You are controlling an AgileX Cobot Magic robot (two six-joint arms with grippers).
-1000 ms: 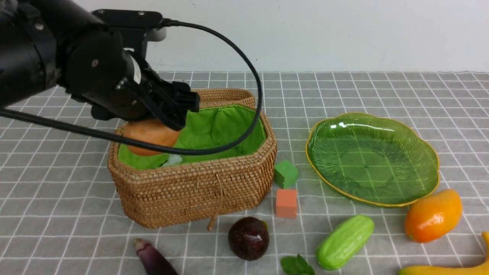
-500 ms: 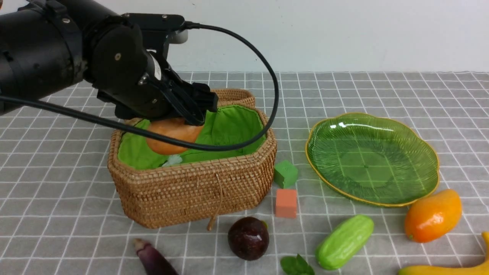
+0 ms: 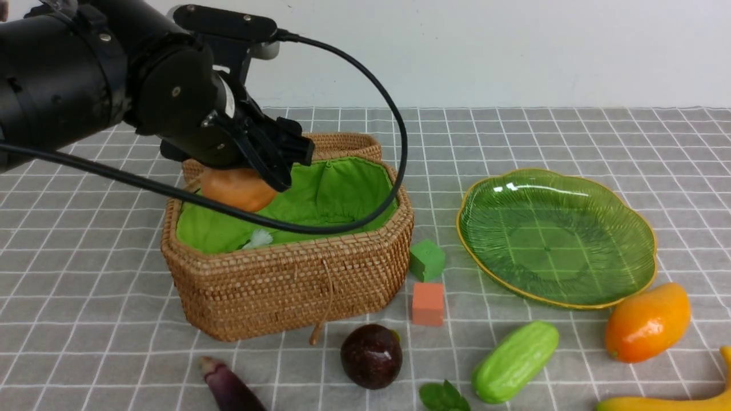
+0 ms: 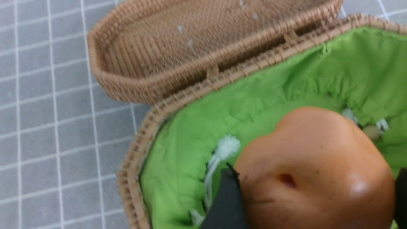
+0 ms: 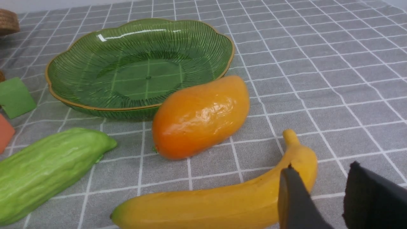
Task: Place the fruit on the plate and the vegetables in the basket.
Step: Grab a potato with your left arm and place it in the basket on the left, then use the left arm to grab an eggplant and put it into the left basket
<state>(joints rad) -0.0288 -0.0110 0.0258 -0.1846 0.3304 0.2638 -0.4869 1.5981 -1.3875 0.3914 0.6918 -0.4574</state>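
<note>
Carefully: with my left gripper point(image 3: 268, 171) clamped on the orange-brown bulb point(image 3: 235, 189), upper left of the frame above the basket point(image 3: 297, 279), I'd lower it well inside the rim before releasing.

The left hand point(image 3: 273, 171) grips the onion point(image 3: 234, 191) above the open basket point(image 3: 274, 291).
The purple ball point(image 3: 371, 357), gourd point(image 3: 515, 361) and mango point(image 3: 648, 322) lie on the tabletop point(image 3: 571, 137) in front, the plate point(image 3: 548, 240) to the right.
</note>
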